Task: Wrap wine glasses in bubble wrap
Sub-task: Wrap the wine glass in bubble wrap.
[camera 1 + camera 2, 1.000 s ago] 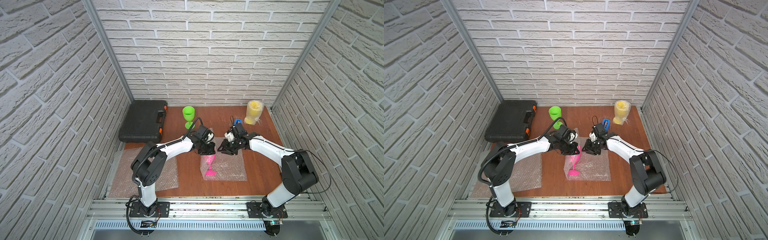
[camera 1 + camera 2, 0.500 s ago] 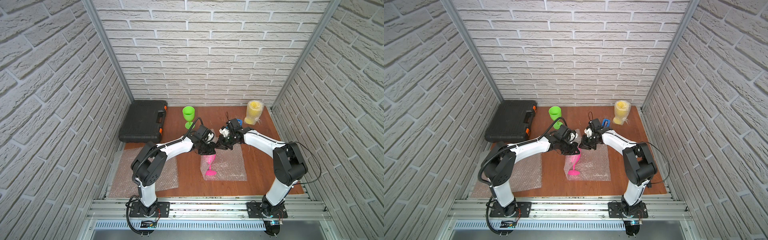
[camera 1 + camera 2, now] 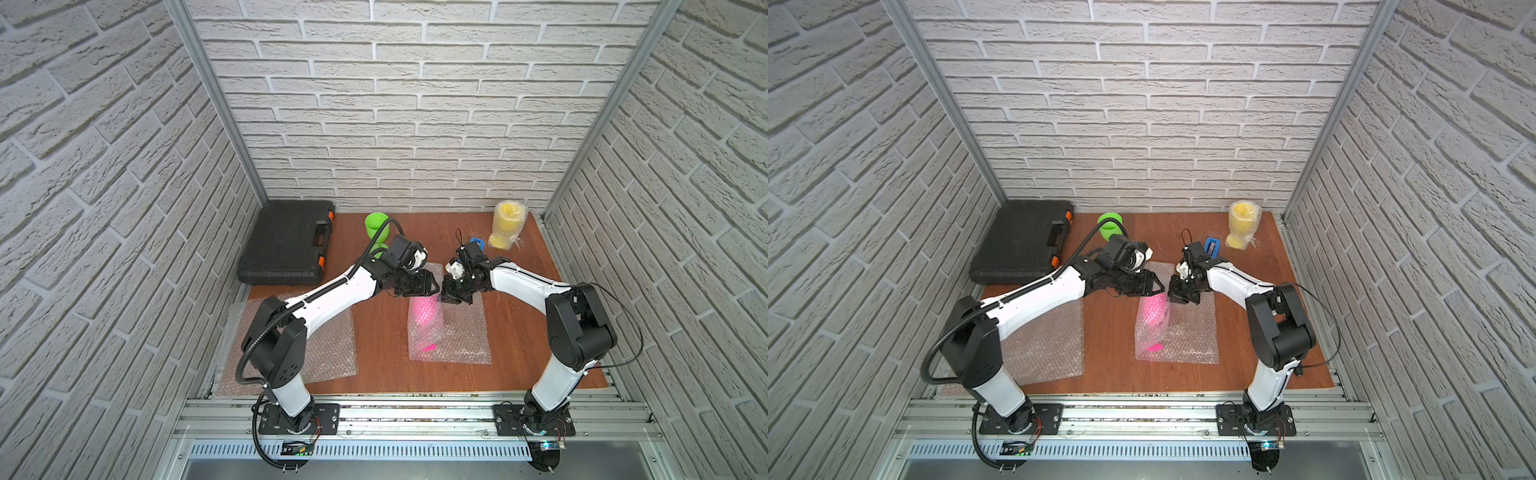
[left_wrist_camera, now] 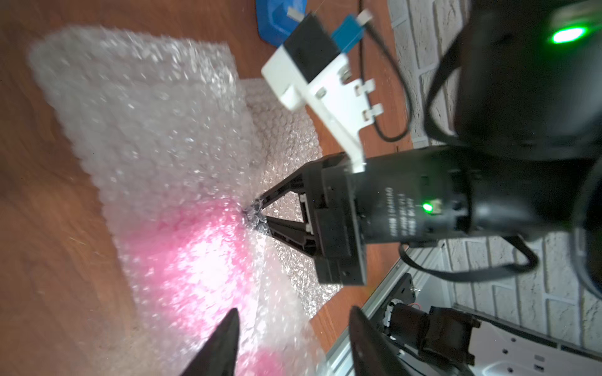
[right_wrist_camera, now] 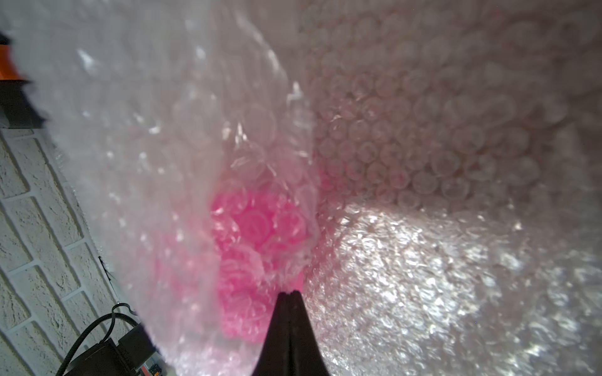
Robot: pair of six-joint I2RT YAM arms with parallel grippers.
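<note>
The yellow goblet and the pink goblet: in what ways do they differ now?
The yellow goblet stands at the back; the pink goblet lies on its side. The yellow one is wrapped and untouched; the pink one's bubble wrap is only folded over, pinched by the right gripper. Both show through bubble wrap.

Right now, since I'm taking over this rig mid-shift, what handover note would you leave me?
Left tool open, close to the pink goblet.
Right tool shut on the bubble wrap folded over that goblet, which lies on its side.
Done: yellow goblet wrapped, standing at the back.
Left: finish the pink one; green goblet bare by the black case; spare sheet beneath the left arm.
</note>
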